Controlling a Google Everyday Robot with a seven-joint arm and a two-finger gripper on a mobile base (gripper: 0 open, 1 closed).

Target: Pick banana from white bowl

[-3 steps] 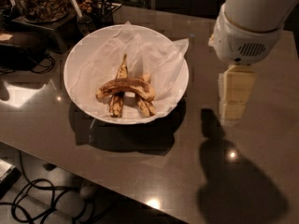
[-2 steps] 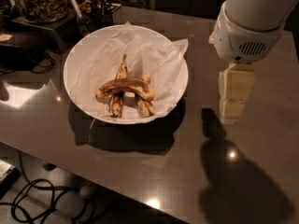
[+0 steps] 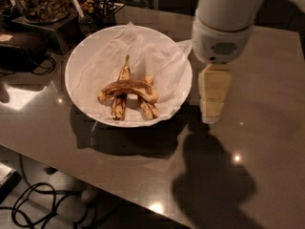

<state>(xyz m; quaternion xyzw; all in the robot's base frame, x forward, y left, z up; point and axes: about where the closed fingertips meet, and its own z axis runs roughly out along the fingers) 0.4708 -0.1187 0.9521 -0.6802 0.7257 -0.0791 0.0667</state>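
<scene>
Centrally, in the camera view, the white bowl (image 3: 71, 87) rests on the tabletop (image 3: 267, 137), lined with crinkled paper (image 3: 152, 51). The banana (image 3: 127, 87), arched and blotched dark brown, lies crosswise in the bowl atop a slim banana (image 3: 120, 106) and a stubby banana (image 3: 149, 109). The end effector (image 3: 212, 95) hangs below the arm's white wrist (image 3: 221, 42), just right of the bowl's rim and outside it, apart from the banana; whether it is wide or narrow cannot be told.
</scene>
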